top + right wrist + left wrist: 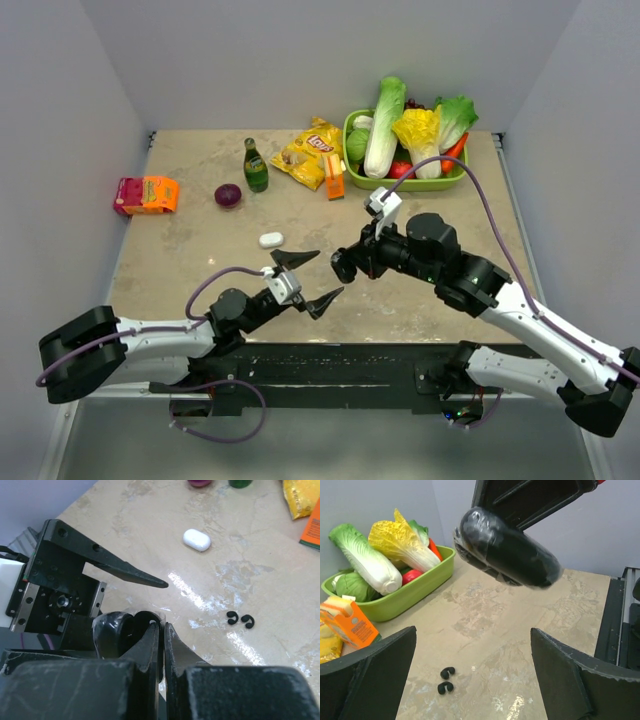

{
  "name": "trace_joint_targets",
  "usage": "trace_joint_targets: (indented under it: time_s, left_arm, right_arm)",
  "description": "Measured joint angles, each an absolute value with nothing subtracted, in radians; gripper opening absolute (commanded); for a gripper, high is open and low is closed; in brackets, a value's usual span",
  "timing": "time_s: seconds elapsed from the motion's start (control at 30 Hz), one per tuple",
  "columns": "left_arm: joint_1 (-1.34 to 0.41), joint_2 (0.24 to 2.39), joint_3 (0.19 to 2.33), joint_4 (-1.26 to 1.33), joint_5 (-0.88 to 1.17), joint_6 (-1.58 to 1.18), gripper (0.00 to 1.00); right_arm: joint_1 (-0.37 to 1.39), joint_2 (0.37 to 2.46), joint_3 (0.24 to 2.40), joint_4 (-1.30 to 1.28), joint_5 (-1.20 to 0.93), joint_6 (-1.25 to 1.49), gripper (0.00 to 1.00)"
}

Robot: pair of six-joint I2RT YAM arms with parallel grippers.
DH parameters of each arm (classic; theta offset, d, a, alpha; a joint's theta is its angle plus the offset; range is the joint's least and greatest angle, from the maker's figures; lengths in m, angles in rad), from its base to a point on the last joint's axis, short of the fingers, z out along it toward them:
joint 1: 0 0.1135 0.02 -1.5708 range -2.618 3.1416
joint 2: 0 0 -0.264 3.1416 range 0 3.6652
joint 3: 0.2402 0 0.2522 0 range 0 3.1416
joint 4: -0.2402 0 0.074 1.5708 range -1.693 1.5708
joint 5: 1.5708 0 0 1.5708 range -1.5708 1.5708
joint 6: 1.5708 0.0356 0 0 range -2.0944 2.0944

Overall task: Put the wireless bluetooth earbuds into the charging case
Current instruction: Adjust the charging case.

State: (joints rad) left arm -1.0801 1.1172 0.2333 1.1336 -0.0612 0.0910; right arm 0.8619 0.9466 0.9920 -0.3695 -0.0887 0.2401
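Left wrist view: I have the left fingers [375, 675] spread wide, with nothing between them. On the bench [485, 610] in that gap, closer to the left-hand finger, lie two black earbuds [445, 680]. They are tiny curled C-shapes, matte, one just beside the other. Above them hangs the black case [507, 547], a glossy rounded oval that seems to have clear film over it.

From the right wrist I see the right fingers [152, 645] pinched almost together on a thin part of that case; which part, I cannot tell. The black earbuds [240, 620] sit on the bench to the right of those fingertips, apart from them. Farther off lies a smooth white pill-shaped case [196, 539].

The bench is beige with a marbled, stone-like sheen. A green tub [427, 587] of plastic vegetables stands at the far right.
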Motion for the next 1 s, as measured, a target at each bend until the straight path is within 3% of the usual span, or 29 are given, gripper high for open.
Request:
trace_joint_targets:
  time_s: [0.23, 0.77, 1.0]
  left_arm:
    - [-1.080, 1.064, 0.228, 1.088, -0.063, -0.037, 1.00]
    - [-0.999, 0.872, 0.284, 0.738, 0.034, -0.329, 1.00]
    - [-0.935, 0.847, 0.332, 0.702, 0.110, -0.355, 1.00]
  right_arm:
    - [0.903, 0.928, 0.999, -0.383, 0.068, 0.163, 0.00]
    - [1.454, 1.045, 1.091, -0.334, 0.999, -0.265, 0.00]
    - [1.492, 1.078, 1.088, -0.326, 1.087, -0.323, 0.00]
